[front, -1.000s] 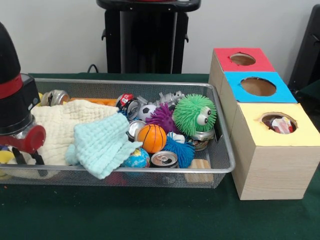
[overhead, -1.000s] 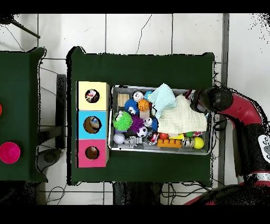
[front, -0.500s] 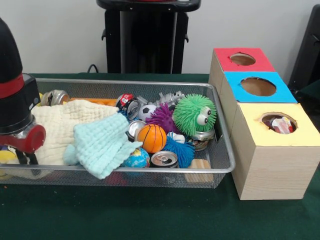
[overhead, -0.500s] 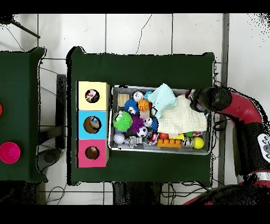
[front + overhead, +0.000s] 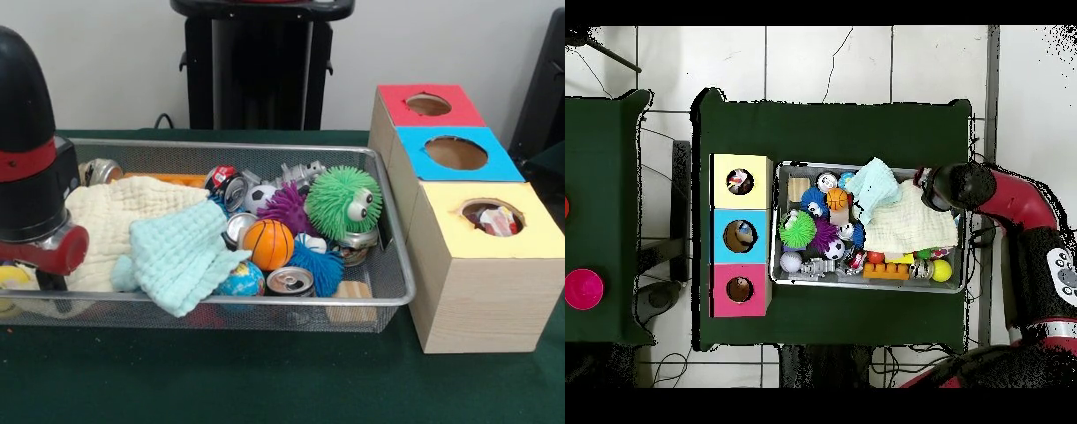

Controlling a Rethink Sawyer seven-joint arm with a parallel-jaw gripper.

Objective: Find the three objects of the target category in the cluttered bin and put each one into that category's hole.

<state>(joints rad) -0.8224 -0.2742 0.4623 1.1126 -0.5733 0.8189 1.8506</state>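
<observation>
Gleaming wire-mesh bin [image 5: 388, 265], fluffy cloths

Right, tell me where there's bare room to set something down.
Bare green table runs in front of the bin and the yellow box. The bin is crowded: cloths at the arm's end, balls and cans toward the boxes.

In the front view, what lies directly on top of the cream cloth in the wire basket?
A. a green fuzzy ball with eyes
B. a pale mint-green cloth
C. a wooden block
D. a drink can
B: the mint-green cloth is draped over the right part of the cream cloth in the basket, while the green fuzzy ball, the cans and the wooden block sit further right, off the cream cloth.
</observation>
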